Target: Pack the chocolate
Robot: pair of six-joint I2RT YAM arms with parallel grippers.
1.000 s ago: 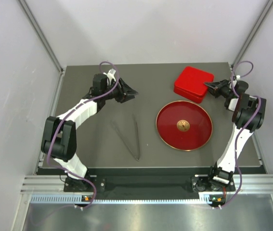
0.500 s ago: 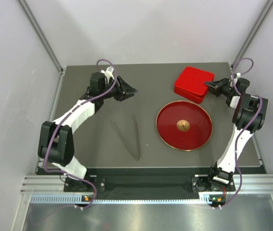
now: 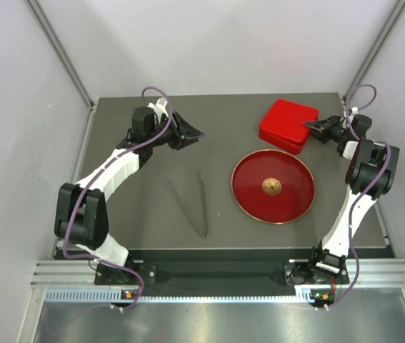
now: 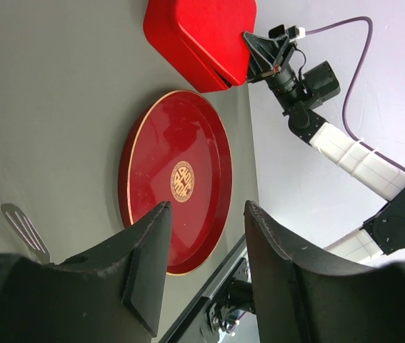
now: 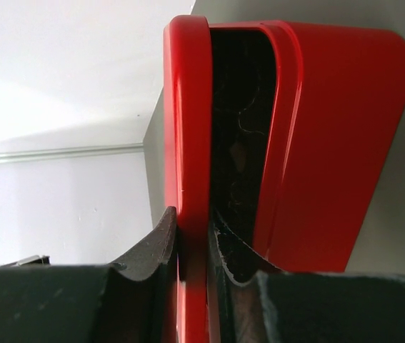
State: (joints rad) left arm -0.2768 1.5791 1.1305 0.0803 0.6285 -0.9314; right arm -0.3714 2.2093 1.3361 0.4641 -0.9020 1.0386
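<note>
Chocolate hidden; right fingers (image 5: 153,246) pinch the red lid (image 5: 188,107).

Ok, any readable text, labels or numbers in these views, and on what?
No text can be read.
The gold emblem at the centre of the red plate: ornate pattern, possibly characters, too small to read.
The red tin: plain, no label visible.
The tongs: no marking visible.

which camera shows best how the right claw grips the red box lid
Right wrist view: the right claw is shut on the lid edge, with a dark gap to the box base. The top view shows only the claw at the box corner; left wrist view likewise.
</note>
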